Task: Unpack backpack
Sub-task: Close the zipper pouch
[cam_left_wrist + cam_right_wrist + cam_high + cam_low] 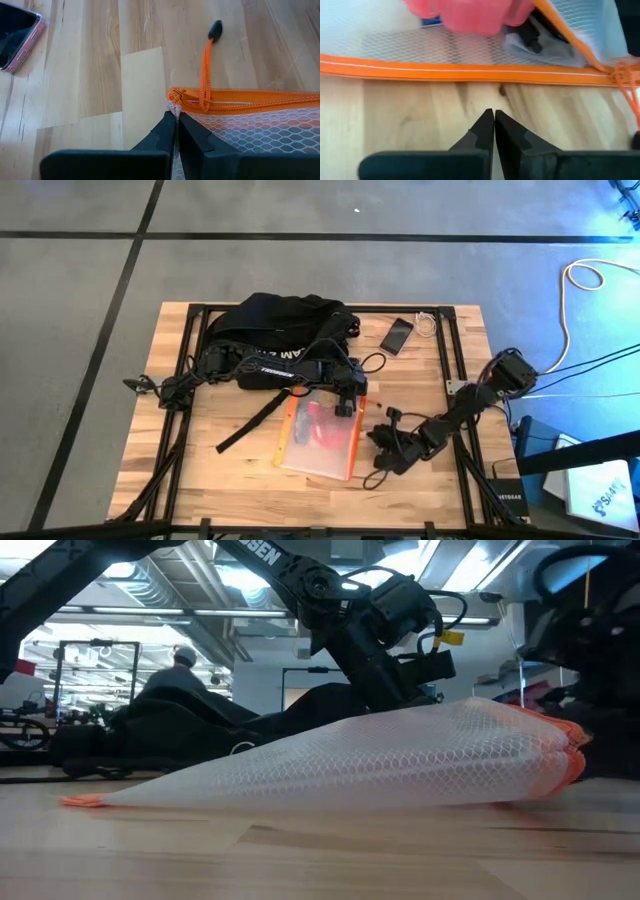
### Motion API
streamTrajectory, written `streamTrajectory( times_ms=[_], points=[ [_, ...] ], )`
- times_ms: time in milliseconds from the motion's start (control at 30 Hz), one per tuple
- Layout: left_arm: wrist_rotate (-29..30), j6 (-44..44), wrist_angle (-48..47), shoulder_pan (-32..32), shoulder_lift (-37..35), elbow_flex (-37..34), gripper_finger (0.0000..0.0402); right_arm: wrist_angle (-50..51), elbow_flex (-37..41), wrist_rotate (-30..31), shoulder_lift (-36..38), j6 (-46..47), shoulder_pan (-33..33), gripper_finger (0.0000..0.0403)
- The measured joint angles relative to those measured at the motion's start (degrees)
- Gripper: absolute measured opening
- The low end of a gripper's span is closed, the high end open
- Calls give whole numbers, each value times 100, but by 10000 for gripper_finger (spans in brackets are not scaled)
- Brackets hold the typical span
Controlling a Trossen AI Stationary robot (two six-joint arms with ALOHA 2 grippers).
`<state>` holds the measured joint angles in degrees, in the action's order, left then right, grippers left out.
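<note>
two grippers are at work on one mesh pouch (pixel 318 438) with orange zipper edge: the left gripper (pixel 175 116) has its fingers pressed together on the pouch corner next to the orange pull cord (pixel 205 75), while the right gripper (pixel 493 118) rests on the bare wood just beside the zipper, fingers together and holding nothing. the thin corner pinch may slip if the arm lifts, because only mesh is caught. the pouch holds something pink-red and some dark items; the backpack (pixel 275 330) lies behind it at the table's far side, near a phone (pixel 396 334).
</note>
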<state>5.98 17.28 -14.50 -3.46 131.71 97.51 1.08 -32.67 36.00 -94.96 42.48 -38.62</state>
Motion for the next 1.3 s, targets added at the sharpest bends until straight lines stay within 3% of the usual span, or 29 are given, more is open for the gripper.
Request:
streamTrajectory(
  times_ms=[200,300,467,633,733,833,933,1133,1300],
  points=[
    [0,-12,0,2,-1,0,0,562,-10,827,9,1228,25,3],
    [0,-16,-2,4,-1,0,0,649,-10,836,9,1439,93,24],
    [0,-20,-4,4,0,0,0,1084,-19,1199,20,1735,76,101],
    [2,-16,-7,7,-1,0,0,2402,39,1375,22,3472,76,209],
    [2,-24,-7,7,-1,0,0,2196,315,1507,22,3783,76,267],
    [2,-30,-6,11,-1,0,0,1555,756,1684,34,4099,56,298],
    [2,-35,-9,9,-1,0,0,637,1261,2094,32,4003,-214,301],
    [3,-30,-4,9,-1,0,0,-1256,2287,2593,-37,3848,-436,268],
    [2,-42,4,9,-1,0,0,-2454,2581,2497,-63,2181,-309,236]
  ],
)
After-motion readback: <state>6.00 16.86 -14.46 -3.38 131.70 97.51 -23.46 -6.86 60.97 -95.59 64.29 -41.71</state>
